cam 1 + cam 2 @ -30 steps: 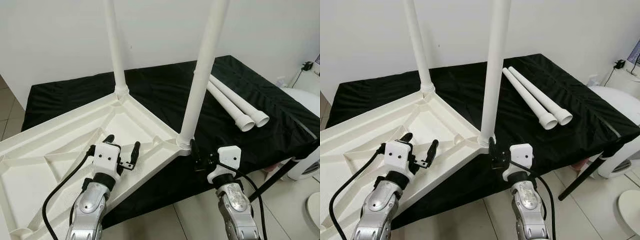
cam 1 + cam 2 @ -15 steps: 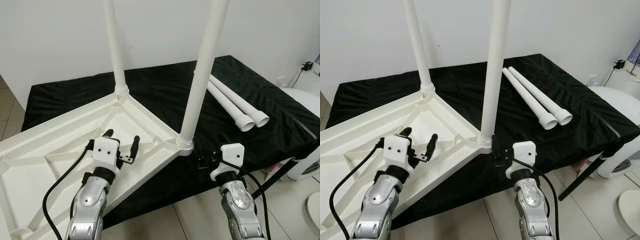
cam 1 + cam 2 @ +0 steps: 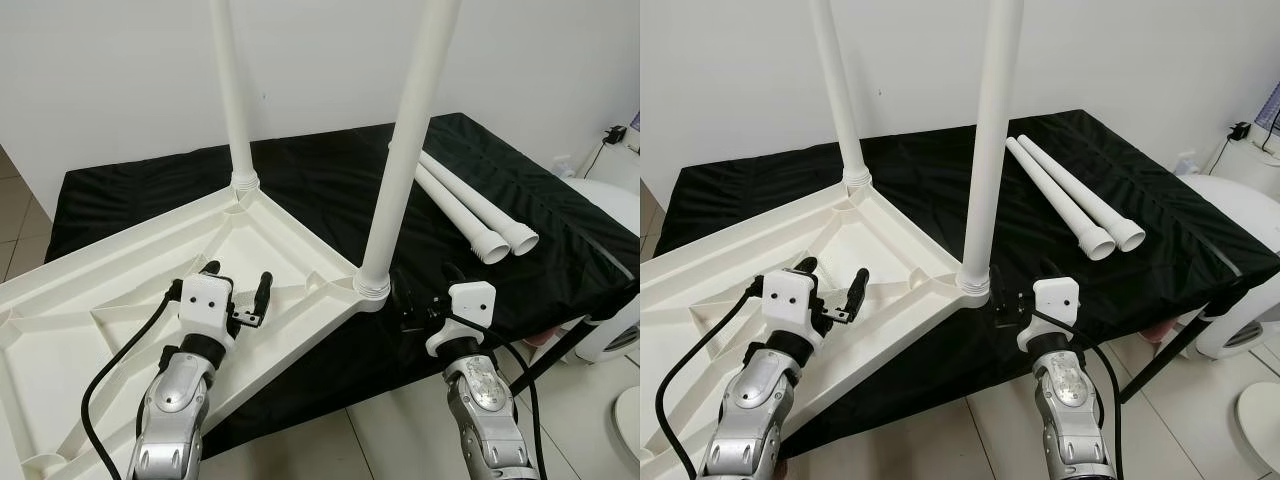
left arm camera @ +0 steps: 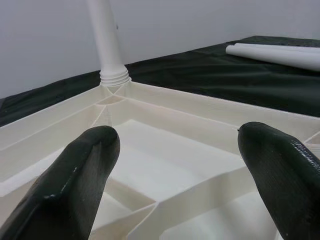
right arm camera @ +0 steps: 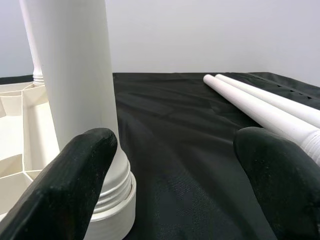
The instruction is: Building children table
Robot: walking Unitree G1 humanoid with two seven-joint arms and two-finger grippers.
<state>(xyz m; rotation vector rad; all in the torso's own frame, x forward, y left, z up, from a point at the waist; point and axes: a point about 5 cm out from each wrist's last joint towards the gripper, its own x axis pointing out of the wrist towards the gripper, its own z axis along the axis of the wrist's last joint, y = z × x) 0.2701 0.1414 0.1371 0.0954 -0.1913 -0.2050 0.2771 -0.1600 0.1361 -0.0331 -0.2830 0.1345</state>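
Observation:
An upturned white plastic tabletop (image 3: 120, 290) lies on a black-covered table (image 3: 320, 190) and overhangs its front edge. Two white legs stand upright in its corner sockets, the far leg (image 3: 230, 90) and the near leg (image 3: 405, 150). Two loose legs (image 3: 470, 210) lie side by side on the cloth to the right. My left gripper (image 3: 238, 275) hovers open over the ribbed underside, holding nothing. My right gripper (image 3: 424, 288) is open just right of the near leg's base (image 5: 75, 75), which stands beside one finger (image 5: 75, 185).
A white wall rises close behind the table. At the right edge stand a round white appliance (image 3: 615, 300) and a black slanted stand leg (image 3: 550, 355). Tiled floor (image 3: 380, 440) lies below the table's front edge.
My right gripper has drawn a little to the right, away from the near leg's base. The left gripper has slid slightly left and back over the tabletop.

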